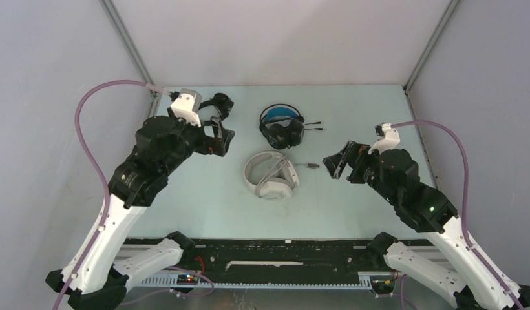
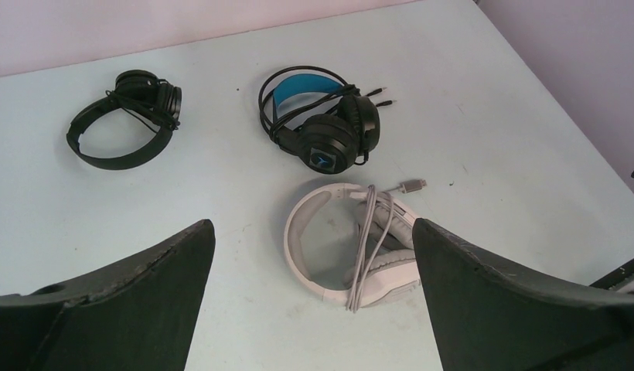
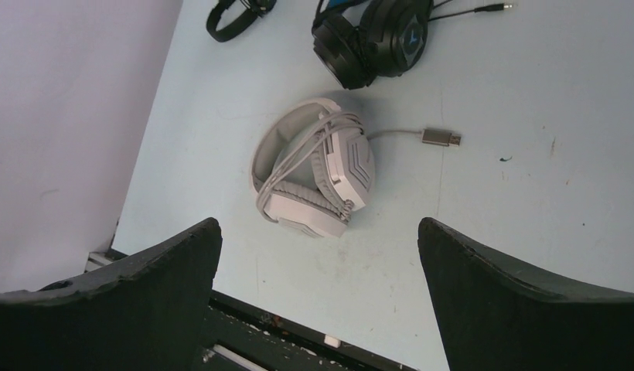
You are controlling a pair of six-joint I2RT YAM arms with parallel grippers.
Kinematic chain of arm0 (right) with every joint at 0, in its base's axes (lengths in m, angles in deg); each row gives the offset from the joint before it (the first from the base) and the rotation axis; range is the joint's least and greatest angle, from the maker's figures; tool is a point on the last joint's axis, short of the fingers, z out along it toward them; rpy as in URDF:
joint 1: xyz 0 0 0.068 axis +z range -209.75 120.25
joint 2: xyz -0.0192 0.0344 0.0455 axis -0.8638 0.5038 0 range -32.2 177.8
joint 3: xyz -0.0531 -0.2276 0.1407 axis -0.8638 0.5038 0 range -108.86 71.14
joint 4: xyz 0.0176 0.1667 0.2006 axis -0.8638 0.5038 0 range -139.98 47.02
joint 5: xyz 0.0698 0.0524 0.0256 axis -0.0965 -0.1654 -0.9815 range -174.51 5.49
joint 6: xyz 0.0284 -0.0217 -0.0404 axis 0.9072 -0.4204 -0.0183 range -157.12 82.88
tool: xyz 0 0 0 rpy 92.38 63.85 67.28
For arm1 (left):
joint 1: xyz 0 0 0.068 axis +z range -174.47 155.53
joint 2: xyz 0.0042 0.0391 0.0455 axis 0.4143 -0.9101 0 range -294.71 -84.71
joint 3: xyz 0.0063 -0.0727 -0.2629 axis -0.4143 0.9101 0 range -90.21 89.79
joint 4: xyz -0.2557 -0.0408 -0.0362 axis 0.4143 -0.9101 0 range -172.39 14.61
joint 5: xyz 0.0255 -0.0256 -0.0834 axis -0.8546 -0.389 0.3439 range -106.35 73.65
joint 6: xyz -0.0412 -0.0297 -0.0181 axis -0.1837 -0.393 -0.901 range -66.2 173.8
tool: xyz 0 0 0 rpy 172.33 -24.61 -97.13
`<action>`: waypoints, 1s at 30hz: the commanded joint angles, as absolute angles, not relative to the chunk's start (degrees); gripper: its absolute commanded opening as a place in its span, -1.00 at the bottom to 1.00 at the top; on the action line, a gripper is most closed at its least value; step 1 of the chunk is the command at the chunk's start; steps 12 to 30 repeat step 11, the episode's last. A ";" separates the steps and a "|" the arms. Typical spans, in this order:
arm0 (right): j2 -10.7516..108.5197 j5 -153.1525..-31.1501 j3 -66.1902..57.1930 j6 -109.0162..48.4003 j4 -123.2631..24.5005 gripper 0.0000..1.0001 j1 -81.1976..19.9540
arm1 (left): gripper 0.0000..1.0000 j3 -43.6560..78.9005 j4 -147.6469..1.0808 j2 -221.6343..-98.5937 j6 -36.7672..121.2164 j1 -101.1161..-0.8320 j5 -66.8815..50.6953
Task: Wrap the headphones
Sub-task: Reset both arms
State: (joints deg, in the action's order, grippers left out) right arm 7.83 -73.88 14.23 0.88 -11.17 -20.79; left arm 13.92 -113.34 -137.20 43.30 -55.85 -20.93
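top: left gripper (image 1: 222, 137) and right gripper (image 1: 333, 161) spread wide, holding nothing | left wrist: black headset (image 2: 124, 120), blue-band headset (image 2: 322, 116), white headset (image 2: 352, 251) lie apart on matte table (image 2: 221, 178) | right wrist: grey cord (image 3: 298, 154) looped across white cups, metal plug (image 3: 441, 137) beside.

- White headset (image 3: 349, 166): matt plastic shells, soft padded cushions; smooth grey cord (image 3: 297, 157); metallic plug (image 3: 441, 137).
- Blue-banded headset (image 2: 327, 147): glossy black plastic cups.
- Small black headset (image 2: 155, 99): matt finish.
- Table (image 1: 185, 200): smooth, matt, lightly scuffed and speckled.
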 commanded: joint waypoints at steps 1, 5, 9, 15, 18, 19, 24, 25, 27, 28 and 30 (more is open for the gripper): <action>6.81 -71.97 10.85 0.54 -12.90 0.99 -20.97 | 0.99 15.68 -110.30 -135.58 41.12 -55.76 -22.27; 6.03 -71.48 10.76 0.58 -13.06 0.99 -20.90 | 0.99 16.28 -110.34 -134.85 41.06 -55.73 -23.33; 5.94 -71.46 10.82 0.58 -13.14 0.99 -20.90 | 0.99 16.87 -109.90 -133.83 41.06 -55.76 -24.01; 6.08 -71.09 10.77 0.51 -12.90 0.99 -20.92 | 1.00 17.47 -109.51 -133.61 41.21 -55.71 -24.25; 6.08 -71.09 10.77 0.51 -12.90 0.99 -20.92 | 1.00 17.47 -109.51 -133.61 41.21 -55.71 -24.25; 6.08 -71.09 10.77 0.51 -12.90 0.99 -20.92 | 1.00 17.47 -109.51 -133.61 41.21 -55.71 -24.25; 6.08 -71.09 10.77 0.51 -12.90 0.99 -20.92 | 1.00 17.47 -109.51 -133.61 41.21 -55.71 -24.25; 6.08 -71.09 10.77 0.51 -12.90 0.99 -20.92 | 1.00 17.47 -109.51 -133.61 41.21 -55.71 -24.25; 6.08 -71.09 10.77 0.51 -12.90 0.99 -20.92 | 1.00 17.47 -109.51 -133.61 41.21 -55.71 -24.25; 6.08 -71.09 10.77 0.51 -12.90 0.99 -20.92 | 1.00 17.47 -109.51 -133.61 41.21 -55.71 -24.25; 6.08 -71.09 10.77 0.51 -12.90 0.99 -20.92 | 1.00 17.47 -109.51 -133.61 41.21 -55.71 -24.25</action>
